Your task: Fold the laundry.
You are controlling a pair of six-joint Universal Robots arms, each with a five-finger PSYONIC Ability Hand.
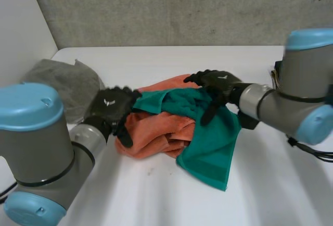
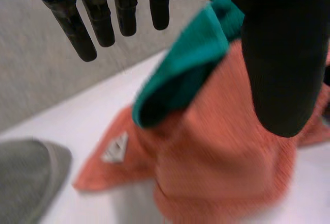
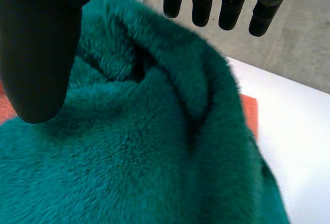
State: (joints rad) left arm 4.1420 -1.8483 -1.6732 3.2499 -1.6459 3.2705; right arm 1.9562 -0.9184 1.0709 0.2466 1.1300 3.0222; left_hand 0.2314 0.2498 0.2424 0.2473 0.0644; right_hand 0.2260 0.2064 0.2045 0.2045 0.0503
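i see the teal towel (image 1: 208, 142) draped over a crumpled orange towel (image 1: 151, 132) mid-table (image 1: 260, 195), with a grey cloth (image 1: 57, 80) bunched well off by my left arm. my left hand (image 1: 111, 107) sits at the teal towel's end nearest it, fingers (image 2: 82, 28) straight and spread wide from the thumb (image 2: 278, 64), gripping nothing. my right hand (image 1: 217, 83) hovers over the teal towel's far edge, fingers (image 3: 232, 2) straight, thumb (image 3: 41, 53) held apart, the pile beneath its palm.
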